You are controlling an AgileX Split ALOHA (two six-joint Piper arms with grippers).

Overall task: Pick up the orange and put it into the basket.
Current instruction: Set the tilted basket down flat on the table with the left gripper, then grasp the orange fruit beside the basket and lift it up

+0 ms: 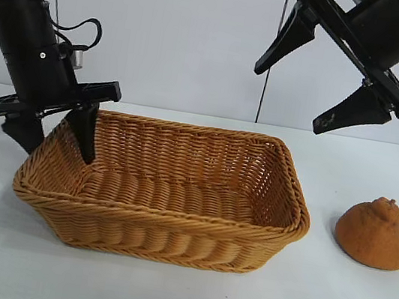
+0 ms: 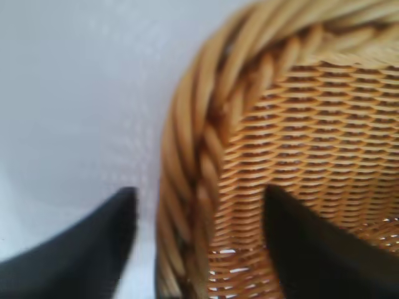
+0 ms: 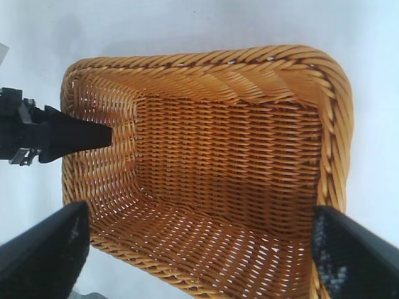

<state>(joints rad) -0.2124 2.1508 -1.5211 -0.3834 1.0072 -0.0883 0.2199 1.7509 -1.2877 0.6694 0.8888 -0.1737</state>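
The orange sits on the white surface, just beside the basket at its right end, not touching it. The left gripper is down at the basket's other end. Its fingers are spread apart over the rim, one inside the basket and one outside; it looks like they are not squeezing the rim yet. The right gripper hangs high above the basket's right end, with fingers spread wide and holding nothing.
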